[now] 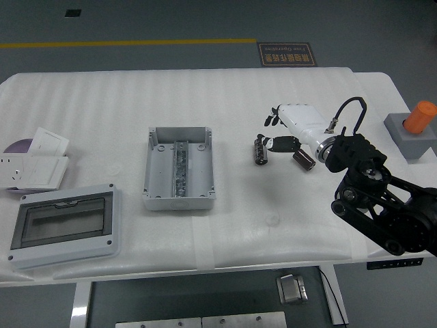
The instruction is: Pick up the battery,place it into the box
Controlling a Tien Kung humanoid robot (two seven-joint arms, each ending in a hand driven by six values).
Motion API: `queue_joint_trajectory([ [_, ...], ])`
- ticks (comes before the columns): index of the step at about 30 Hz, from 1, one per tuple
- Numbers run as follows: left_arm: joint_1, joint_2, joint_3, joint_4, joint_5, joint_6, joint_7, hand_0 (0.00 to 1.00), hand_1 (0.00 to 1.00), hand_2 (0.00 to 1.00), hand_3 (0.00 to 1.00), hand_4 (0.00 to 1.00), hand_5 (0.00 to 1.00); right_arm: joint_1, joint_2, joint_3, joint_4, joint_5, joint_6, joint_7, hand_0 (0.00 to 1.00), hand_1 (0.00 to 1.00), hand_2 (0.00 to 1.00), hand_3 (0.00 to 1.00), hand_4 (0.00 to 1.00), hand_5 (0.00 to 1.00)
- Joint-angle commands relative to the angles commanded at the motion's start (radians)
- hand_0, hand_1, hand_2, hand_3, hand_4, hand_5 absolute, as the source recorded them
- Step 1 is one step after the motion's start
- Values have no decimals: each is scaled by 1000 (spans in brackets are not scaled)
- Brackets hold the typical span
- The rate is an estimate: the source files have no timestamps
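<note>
Battery (260, 151) lay untouched, centre-right of frame; right hand (283, 130) beside it, fingers spread, empty; box (179, 167) unfilled, centre.

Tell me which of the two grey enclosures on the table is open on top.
The grey junction box at the table's middle, left of the battery: its inside shows. The enclosure at front left has a window cover.

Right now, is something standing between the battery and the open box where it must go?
Nothing visible does. Only bare table lies between the battery and the grey box. The right hand is already at the battery's right side.
</note>
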Motion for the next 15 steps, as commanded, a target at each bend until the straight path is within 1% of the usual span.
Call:
queue_joint_trajectory([
  [3, 1, -1, 0, 0, -1, 0, 0, 627, 654, 514, 594, 641, 395, -5, -6, 9, -35, -8, 41, -57, 637, 634, 579, 631, 658, 500],
  [4, 0, -1, 0, 0, 0, 0, 0, 627, 654, 514, 594, 645, 409, -7, -8, 8, -45, -9, 51, -69, 702, 693, 715, 807, 766, 597],
  [7, -2, -1, -3, 0, 2, -1, 0, 627, 654, 514, 594, 645, 409, -12, -10, 1, -74, -10, 76, -98, 702, 693, 715, 807, 766, 597],
  [10, -4, -1, -3, -1, 3, -1, 0, 627, 654, 514, 594, 645, 409, -15, -11, -7, -93, -8, 89, -111, 702, 693, 715, 807, 766, 597],
  [11, -4, -1, -2, -1, 3, -1, 0, 627, 654, 514, 594, 645, 411, -16, -11, -12, -101, -6, 93, -114, 767, 757, 810, 957, 893, 713],
  [15, -4, -1, -1, -1, 2, -1, 0, 627, 654, 514, 594, 645, 411, -14, -9, -27, -125, 0, 96, -116, 767, 757, 810, 957, 893, 713],
])
